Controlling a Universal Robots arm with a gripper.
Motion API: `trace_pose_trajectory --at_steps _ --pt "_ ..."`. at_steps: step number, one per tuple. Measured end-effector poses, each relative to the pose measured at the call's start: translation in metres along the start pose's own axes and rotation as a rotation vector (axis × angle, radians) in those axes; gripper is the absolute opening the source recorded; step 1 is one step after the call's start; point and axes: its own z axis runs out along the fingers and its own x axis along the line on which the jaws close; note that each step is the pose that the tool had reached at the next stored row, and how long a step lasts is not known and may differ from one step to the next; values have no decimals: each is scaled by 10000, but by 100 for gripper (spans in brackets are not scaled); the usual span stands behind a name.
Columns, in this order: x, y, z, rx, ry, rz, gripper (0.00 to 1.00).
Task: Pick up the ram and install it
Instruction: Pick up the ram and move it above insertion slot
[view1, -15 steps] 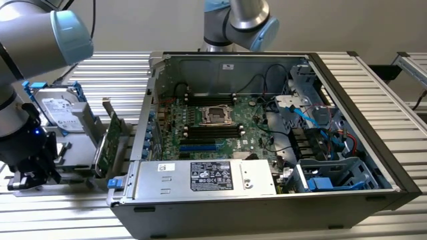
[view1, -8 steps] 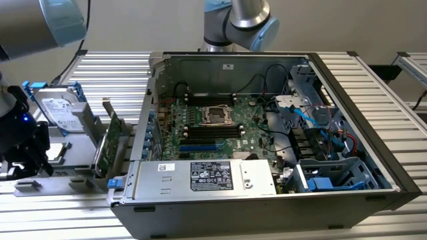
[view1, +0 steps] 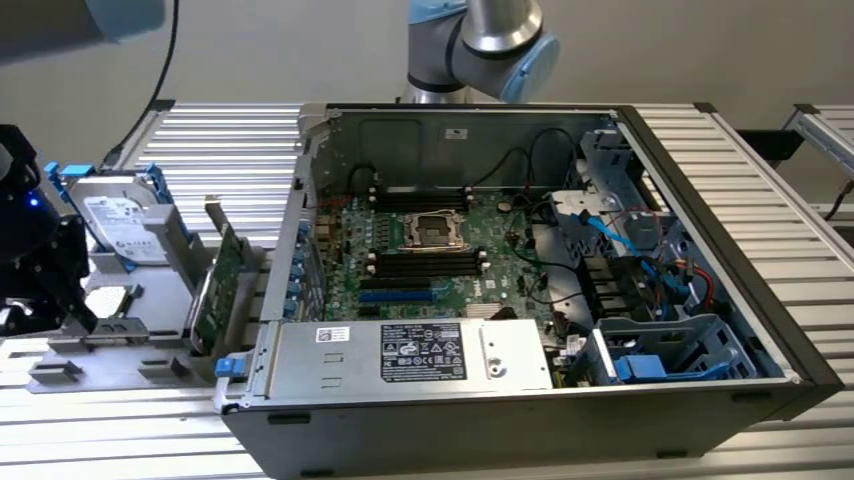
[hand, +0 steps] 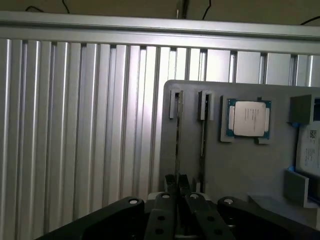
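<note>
Wrist view: gripper (hand: 177, 184) low over the grey holder (hand: 240, 170). Fingertips (hand: 171, 183) are pressed in on either side of a thin strip held on edge above one holder slot, taken to be the ram (hand: 177, 135). They pinch its near end, as far as can be judged. A second strip (hand: 203, 135) stands on edge in the neighbouring slot, with the CPU (hand: 248, 118) just beside it.

Exterior view: case (view1: 534, 430) open; the long black slots (view1: 427, 263) on the motherboard (view1: 387, 225) look bare.

Progress, as judged: pick-up is past the grasp, at the lift. The ram is in the gripper, lifted clear of its slot. Install not done.
</note>
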Motion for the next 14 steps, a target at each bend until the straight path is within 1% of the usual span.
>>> trace_pose_trajectory --at_steps 10,14 --pt "23 -288 -469 -57 -4 -70 14" --pt "33 -421 -635 -76 -6 -97 14"
